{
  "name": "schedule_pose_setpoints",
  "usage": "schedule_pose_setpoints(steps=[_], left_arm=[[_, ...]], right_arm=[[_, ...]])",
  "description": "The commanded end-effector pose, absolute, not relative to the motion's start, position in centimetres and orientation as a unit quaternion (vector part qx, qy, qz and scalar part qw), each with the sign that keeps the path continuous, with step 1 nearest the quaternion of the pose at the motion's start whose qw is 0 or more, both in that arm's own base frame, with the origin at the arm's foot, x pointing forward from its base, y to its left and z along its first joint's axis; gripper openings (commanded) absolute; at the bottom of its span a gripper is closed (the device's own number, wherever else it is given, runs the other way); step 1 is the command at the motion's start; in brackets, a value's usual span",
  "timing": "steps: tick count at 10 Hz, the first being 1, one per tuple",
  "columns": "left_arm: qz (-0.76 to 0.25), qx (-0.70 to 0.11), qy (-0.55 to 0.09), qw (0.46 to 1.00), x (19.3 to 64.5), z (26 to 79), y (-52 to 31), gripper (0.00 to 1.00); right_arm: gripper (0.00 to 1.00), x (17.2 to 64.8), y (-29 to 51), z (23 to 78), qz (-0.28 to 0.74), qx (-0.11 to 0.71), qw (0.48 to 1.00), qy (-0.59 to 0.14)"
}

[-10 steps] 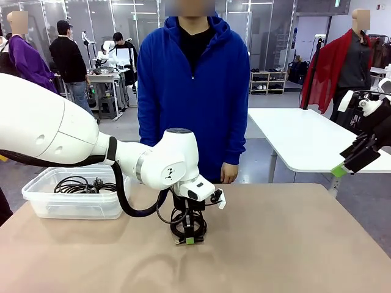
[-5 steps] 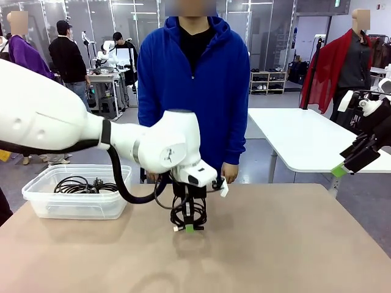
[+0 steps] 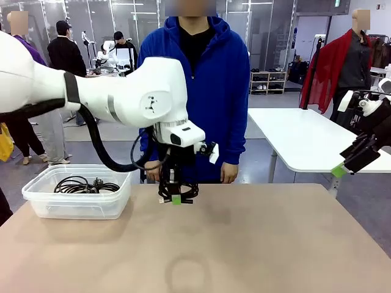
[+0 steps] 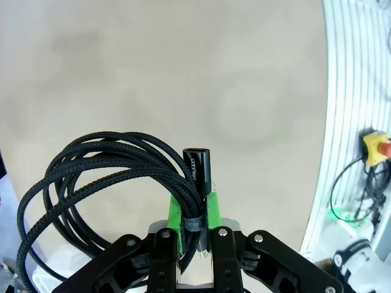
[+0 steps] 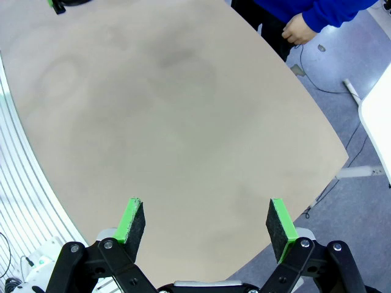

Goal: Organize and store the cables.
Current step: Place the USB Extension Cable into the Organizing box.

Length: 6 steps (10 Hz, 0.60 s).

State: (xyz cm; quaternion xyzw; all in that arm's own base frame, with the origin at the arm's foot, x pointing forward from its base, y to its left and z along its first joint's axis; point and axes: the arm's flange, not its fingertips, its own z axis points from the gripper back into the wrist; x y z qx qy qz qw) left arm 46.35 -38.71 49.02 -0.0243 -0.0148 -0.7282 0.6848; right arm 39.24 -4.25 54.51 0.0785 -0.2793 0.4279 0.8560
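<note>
My left gripper [image 3: 176, 199] is clamped tight on a coiled black cable [image 4: 104, 177], and I have it hanging clear above the table [image 3: 256, 244]. In the left wrist view the green pads [image 4: 175, 215] pinch the bundle where a dark band wraps it; a slim black connector [image 4: 200, 169] pokes out just past the fingertips, and the braided loops spill off to one side of the fingers. In the front view the coil dangles around and just under the fingertips, with its faint shadow on the tabletop below. More cables [image 3: 82, 184] lie inside the clear plastic bin [image 3: 76, 204], well off to the left of the left fingers. My right gripper [image 5: 208, 221] has its fingers spread wide with nothing between them, only bare tabletop beyond the pads. A person's hand [image 5: 297, 28] shows at the table's far edge.
</note>
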Motion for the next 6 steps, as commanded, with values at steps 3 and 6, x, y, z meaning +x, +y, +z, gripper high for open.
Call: schedule_pose_setpoints(steps=[3, 6], left_arm=[[-0.728, -0.024, -0.015, 0.685, 46.4, 49.0, -38.7, 0.06], [-0.728, -0.024, -0.015, 0.685, 46.4, 49.0, -38.7, 0.06]], right_arm=[[1.00, 39.4, -4.2, 54.5, 0.423, 0.083, 0.857, -0.283], [1.00, 39.4, -4.2, 54.5, 0.423, 0.083, 0.857, -0.283]])
